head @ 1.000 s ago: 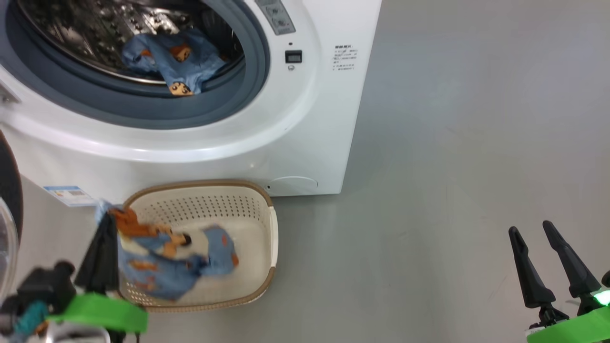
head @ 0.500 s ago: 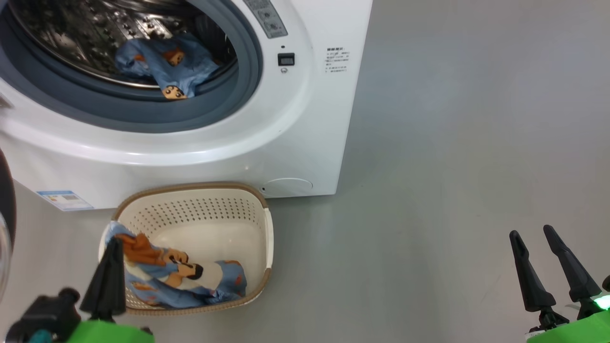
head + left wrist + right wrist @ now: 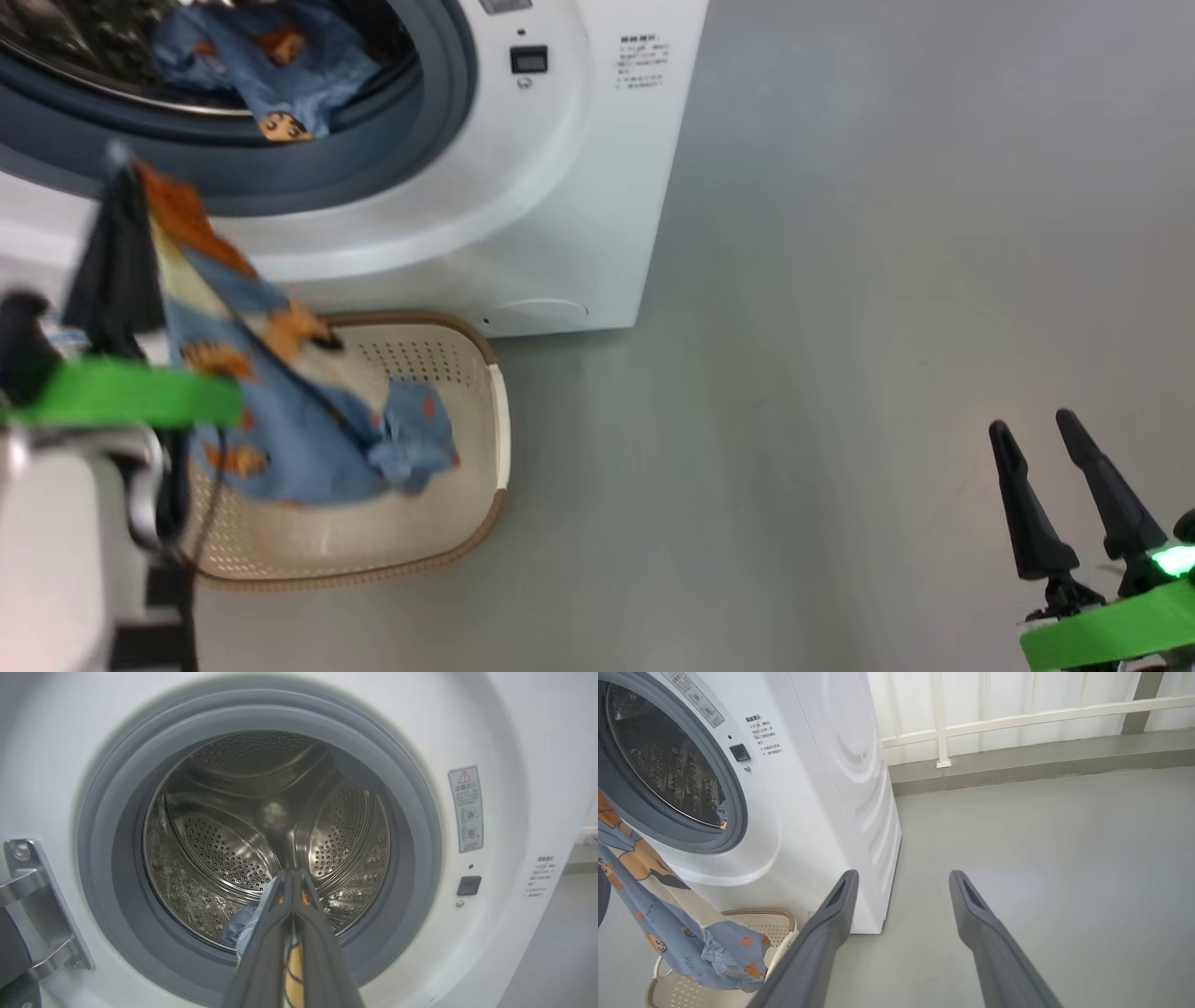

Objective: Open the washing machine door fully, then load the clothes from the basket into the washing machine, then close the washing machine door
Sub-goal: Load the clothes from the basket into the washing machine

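Soft light blue bear-printed clothes (image 3: 280, 411) hang long and slanted from the clenched left gripper (image 3: 292, 879), lower end over the cream perforated plastic basket (image 3: 467, 523) before the boxy white washing machine (image 3: 523, 205). The right gripper (image 3: 1032, 425) is released and empty.

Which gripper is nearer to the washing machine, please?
Left. The left gripper, holding the clothes, is just before the washing machine; the right gripper is well aside, over the floor.
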Robot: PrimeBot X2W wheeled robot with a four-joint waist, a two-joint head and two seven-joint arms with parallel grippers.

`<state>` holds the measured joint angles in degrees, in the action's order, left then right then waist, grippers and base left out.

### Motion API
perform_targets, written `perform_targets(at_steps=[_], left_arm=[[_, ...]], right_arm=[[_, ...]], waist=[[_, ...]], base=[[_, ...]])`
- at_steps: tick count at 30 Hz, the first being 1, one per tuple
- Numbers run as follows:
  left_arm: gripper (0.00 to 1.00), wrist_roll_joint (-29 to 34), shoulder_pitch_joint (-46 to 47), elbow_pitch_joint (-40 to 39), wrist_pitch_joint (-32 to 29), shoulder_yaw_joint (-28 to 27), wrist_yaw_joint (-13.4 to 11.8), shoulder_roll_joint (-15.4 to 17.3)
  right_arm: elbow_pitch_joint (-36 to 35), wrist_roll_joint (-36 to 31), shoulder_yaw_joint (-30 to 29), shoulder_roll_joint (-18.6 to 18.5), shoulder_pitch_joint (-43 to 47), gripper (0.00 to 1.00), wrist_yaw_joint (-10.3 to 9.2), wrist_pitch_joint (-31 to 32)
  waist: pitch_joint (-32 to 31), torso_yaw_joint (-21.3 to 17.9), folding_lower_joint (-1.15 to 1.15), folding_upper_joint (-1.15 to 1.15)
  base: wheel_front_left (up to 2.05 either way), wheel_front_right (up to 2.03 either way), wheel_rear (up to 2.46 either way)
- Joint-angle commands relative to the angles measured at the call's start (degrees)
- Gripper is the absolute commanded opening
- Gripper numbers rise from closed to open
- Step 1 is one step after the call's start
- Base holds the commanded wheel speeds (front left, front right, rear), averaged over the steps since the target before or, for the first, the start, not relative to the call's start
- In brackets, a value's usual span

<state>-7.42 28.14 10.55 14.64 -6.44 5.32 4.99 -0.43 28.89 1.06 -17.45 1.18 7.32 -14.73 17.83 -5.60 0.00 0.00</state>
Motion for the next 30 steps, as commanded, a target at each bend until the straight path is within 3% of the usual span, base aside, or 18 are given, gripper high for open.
perform_targets(at_steps=[1,10,21,26,30], left_arm=[[0.00,0.7,3.5,-0.4,0.4,-1.8,0.2,2.4],[0.00,2.5,21.3,15.9,0.4,-1.7,0.1,6.8],[0.00,4.0,33.1,36.8,0.4,-1.3,-0.7,10.8],[0.00,4.4,38.0,41.8,0.4,-0.8,-1.2,12.1],[0.00,5.5,42.0,40.4,0.4,0.1,-2.5,12.7]], right_arm=[[-1.5,0.1,1.0,-0.8,-1.0,1.00,0.17,-0.3],[-1.6,0.7,2.1,0.2,-5.1,1.00,0.17,-0.3],[-1.3,1.2,3.4,1.5,-8.7,1.00,0.17,-0.3],[-1.4,1.3,3.8,1.7,-9.5,1.00,0.17,-0.3],[-1.5,1.5,3.9,1.8,-10.0,1.00,0.17,-0.3]], waist=[[2.1,-1.1,0.00,0.00],[8.6,-4.2,0.00,0.00],[14.1,-7.7,0.00,0.00],[15.5,-8.5,0.00,0.00],[16.7,-8.8,0.00,0.00]], base=[[0.00,0.00,0.00],[0.00,0.00,0.00],[0.00,0.00,0.00],[0.00,0.00,0.00],[0.00,0.00,0.00]])
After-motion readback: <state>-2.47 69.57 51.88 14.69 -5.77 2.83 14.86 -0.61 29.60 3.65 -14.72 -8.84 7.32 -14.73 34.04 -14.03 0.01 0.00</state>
